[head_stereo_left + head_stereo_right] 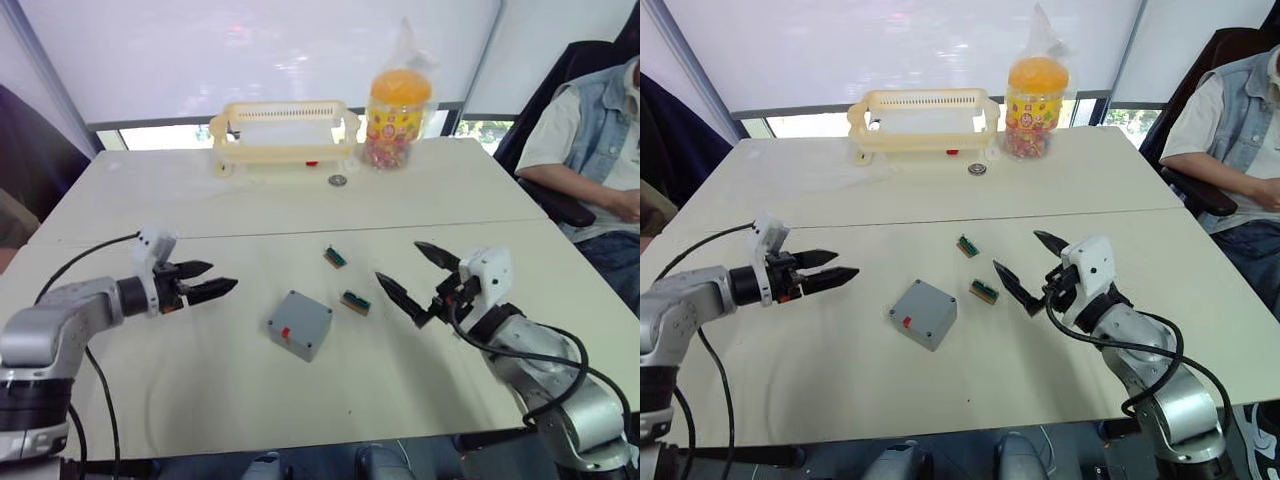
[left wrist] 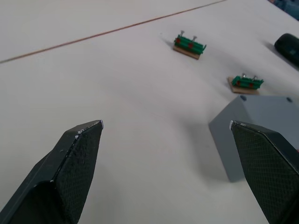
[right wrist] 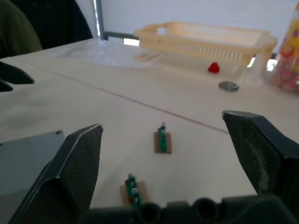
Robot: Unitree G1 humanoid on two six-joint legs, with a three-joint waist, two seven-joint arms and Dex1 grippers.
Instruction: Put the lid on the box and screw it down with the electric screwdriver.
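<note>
both claws, left gripper (image 1: pixel 208 280) and right gripper (image 1: pixel 410 277), hover wide open and empty either side of the box (image 1: pixel 299 324), mid-table, seemingly already lidded. best to steady it squarely before screwing.

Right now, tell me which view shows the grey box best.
Left eye view: the whole grey box shows, with its red side mark. Right eye view matches it. Left wrist view catches one corner; right wrist view only an edge.
</note>
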